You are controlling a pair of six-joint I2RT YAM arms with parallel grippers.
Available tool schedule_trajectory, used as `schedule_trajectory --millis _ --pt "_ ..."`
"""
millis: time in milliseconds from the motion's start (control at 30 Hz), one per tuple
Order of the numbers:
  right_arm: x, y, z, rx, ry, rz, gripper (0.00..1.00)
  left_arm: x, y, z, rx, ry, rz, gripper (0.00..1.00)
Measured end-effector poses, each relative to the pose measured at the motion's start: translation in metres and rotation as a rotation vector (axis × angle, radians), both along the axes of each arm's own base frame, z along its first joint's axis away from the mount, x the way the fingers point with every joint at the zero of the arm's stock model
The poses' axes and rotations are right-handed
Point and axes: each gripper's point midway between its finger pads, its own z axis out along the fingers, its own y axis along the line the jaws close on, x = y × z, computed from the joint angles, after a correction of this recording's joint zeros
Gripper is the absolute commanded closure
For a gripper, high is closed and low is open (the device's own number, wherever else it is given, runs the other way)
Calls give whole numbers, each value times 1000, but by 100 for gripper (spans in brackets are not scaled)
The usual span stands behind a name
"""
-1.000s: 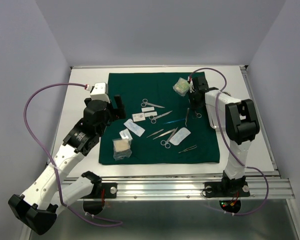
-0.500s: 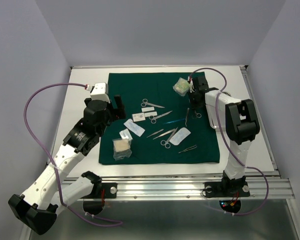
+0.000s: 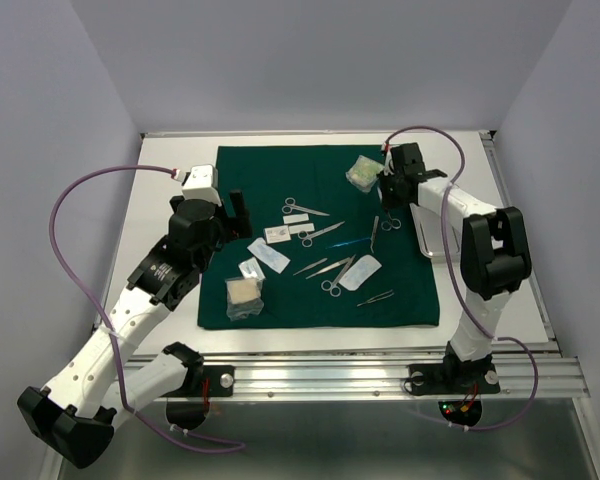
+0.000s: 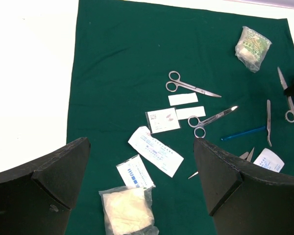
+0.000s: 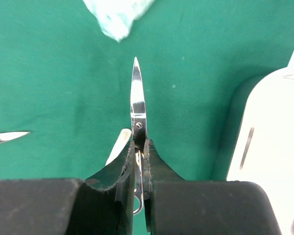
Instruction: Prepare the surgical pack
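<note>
**While the right hand pinches scissors, the left hand waits wide**

Because the pack is only partly sorted, the overhead view shows the green drape [image 3: 280, 170] spread flat on the bench [image 3: 170, 160] with instruments and packets scattered over its middle. The right hand [image 3: 386, 200] reaches down at the drape's right side, over a pair of scissors [image 3: 391, 224]. The steel tray [image 3: 435, 245] lies just beside them, under that arm. The left hand [image 3: 230, 212] hangs over the drape's left edge, apart from everything.

Seen from the left wrist, the left hand [image 4: 142, 142] stands wide and holds nothing, probably ready for a packet. A gauze bag [image 4: 127, 215] and flat white packets [image 4: 154, 151] lie below it. A second gauze bag [image 4: 252, 46] sits at the far right corner.

Seen from the right wrist, the right hand [image 5: 138, 147] is narrowed onto the scissors [image 5: 137, 103] near their pivot, with the blade pointing away. That grip suits carrying them to the tray [image 5: 269, 142] alongside. Whether they have left the cloth, I cannot tell.
</note>
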Motion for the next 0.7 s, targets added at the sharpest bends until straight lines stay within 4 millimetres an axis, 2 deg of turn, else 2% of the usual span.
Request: schedule_trajectory --millis 167,367,533,700 --pt "7 3 36 36 -78 -5 99 0 0 0 0 0 0 1" --pt "10 -9 47 56 -97 -37 99 0 0 0 3 0 0 1" --pt "9 -45 65 90 -124 -105 99 0 1 0 12 -2 0 1" --pt "2 -97 88 93 -178 -213 99 1 1 -1 23 -1 -3 1"
